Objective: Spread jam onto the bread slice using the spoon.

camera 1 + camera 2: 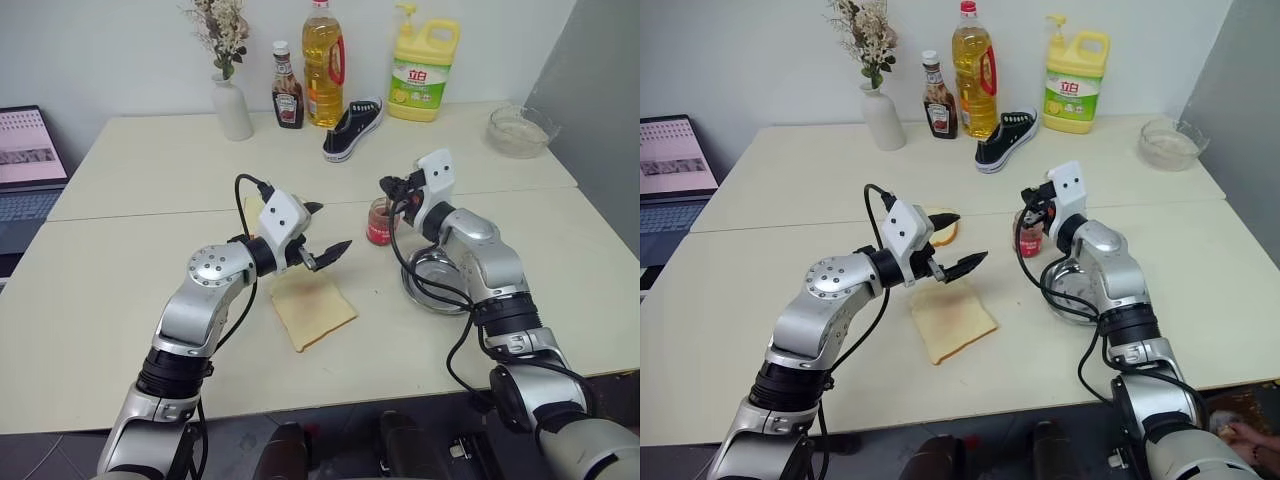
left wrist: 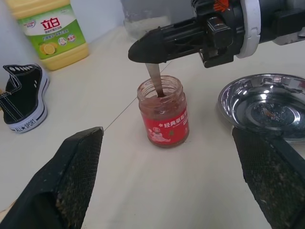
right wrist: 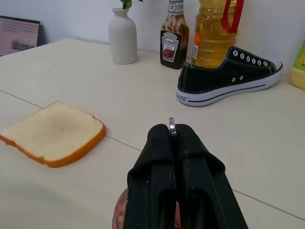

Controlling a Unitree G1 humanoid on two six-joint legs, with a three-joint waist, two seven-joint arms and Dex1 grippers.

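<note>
The jam is in a small clear jar (image 1: 380, 222) with a red label (image 2: 163, 119), standing mid-table beside a round steel dish (image 1: 437, 283). My right gripper (image 1: 390, 186) hovers just over the jar, shut on the spoon (image 2: 155, 78), whose bowl dips into the jam. Only the tip of the spoon's handle (image 3: 171, 126) pokes out between the closed fingers (image 3: 159, 162). My left gripper (image 1: 328, 228) is open and level, aimed at the jar from the left, holding nothing. The bread slice (image 1: 312, 308) lies flat on the table below it.
A second bread slice (image 3: 52, 133) lies behind my left gripper. Along the back stand a white vase (image 1: 232, 108), ketchup bottle (image 1: 287, 98), oil bottle (image 1: 323, 65), black shoe (image 1: 353, 128) and yellow detergent jug (image 1: 425, 72). A glass bowl (image 1: 518, 130) sits far right, a laptop (image 1: 30, 160) far left.
</note>
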